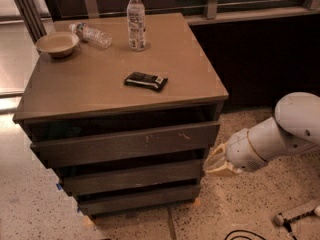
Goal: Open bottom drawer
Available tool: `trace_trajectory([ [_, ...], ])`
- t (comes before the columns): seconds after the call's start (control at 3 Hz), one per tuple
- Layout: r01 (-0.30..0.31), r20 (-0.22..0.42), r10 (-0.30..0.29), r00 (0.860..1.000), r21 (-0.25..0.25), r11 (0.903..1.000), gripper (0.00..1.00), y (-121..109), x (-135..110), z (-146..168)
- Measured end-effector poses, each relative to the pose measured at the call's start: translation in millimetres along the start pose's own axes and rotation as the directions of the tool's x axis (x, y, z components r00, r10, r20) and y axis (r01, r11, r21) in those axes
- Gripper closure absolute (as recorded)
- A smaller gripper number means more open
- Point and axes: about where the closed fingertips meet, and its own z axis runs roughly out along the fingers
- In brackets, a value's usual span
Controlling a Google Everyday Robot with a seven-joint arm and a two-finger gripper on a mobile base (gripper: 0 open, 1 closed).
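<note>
The bottom drawer (140,200) is the slimmest of three dark grey-brown slab fronts, lowest on the cabinet, near the floor. Above it are the mid-sized plain front (132,176) and the widest front (125,144) with pale scratch marks. All three stand slightly stepped, with dark gaps above them. My gripper (214,163), pale yellow at the end of a white arm, is at the cabinet's right front corner, level with the mid-sized front and above the bottom drawer.
The cabinet top (90,84) carries an upright water bottle (136,20), a bottle lying down (93,34), a bowl (57,43) and a dark snack bar (145,80). Speckled floor lies around; a cable (245,234) and a tool (295,215) lie at the lower right.
</note>
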Motion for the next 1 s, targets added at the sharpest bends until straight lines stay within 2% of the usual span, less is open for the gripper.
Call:
trace_trajectory([
  [0.33, 0.028, -0.02, -0.028, 0.999, 0.013, 0.9995, 1.0, 0, 16, 15],
  [0.67, 0.071, -0.015, -0.071, 0.997, 0.01, 0.9974, 1.0, 0, 43, 57],
  [1.0, 0.104, 0.019, -0.103, 0.994, -0.023, 0.9944, 1.0, 8, 82, 144],
])
